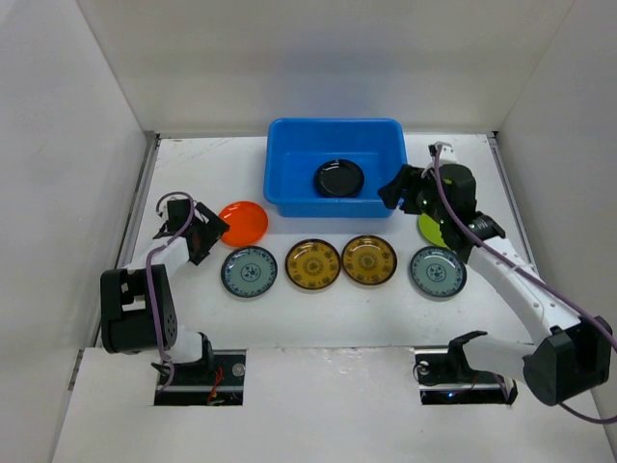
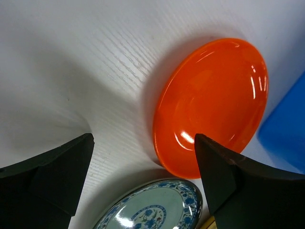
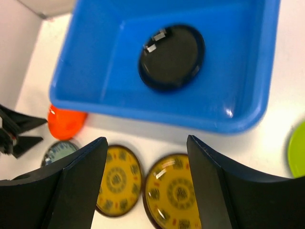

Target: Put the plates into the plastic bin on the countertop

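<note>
Top and wrist views of a plate-clearing task. One black plate (image 1: 338, 177) lies flat in the blue bin (image 1: 289, 183) at the back of the countertop (image 1: 193, 169); whether a second lies beneath it cannot be told. The left gripper (image 2: 143, 143) hangs low beside the orange plate (image 2: 212, 102), jaws apart and empty. The right gripper (image 3: 147, 143) hovers at the bin's right rim, jaws likewise apart and holding nothing. Still on the countertop are the orange plate, two yellow plates (image 1: 312, 264), two blue-patterned plates (image 1: 249, 271) and a green plate (image 1: 426, 231), partly hidden under the right arm. Likely hazards: a finger may skid off the glossy, shallow orange rim — shoving the plate against the bin wall or the neighbouring blue-patterned plate — and the right arm may clip the green plate as it moves away.
</note>
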`<action>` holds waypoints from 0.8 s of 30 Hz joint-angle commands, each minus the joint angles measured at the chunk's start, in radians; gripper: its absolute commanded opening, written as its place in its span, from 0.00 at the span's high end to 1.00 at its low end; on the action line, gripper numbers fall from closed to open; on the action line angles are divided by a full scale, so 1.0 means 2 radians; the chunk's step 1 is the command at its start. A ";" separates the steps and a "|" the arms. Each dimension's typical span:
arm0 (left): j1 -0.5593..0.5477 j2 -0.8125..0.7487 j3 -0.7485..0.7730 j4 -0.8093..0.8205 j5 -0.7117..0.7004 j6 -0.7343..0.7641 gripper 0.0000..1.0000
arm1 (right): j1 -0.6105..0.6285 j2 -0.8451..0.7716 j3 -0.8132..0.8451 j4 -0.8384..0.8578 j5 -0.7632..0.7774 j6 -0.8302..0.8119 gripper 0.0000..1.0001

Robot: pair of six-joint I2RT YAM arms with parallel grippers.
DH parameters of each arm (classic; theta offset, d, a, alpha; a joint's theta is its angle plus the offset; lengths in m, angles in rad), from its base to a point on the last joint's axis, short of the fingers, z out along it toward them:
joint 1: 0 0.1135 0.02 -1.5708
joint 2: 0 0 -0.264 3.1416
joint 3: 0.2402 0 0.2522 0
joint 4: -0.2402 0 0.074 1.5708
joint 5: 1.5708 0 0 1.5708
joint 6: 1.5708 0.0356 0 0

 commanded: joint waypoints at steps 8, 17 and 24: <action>-0.023 0.076 0.054 0.012 0.034 0.028 0.32 | 0.002 -0.101 -0.065 0.031 0.015 0.028 0.28; -0.032 0.128 0.065 0.014 0.031 0.003 0.92 | -0.014 -0.150 -0.090 0.018 0.021 0.032 0.28; 0.003 0.092 0.077 0.016 0.006 -0.022 1.00 | -0.019 -0.164 -0.099 0.003 0.021 0.035 0.28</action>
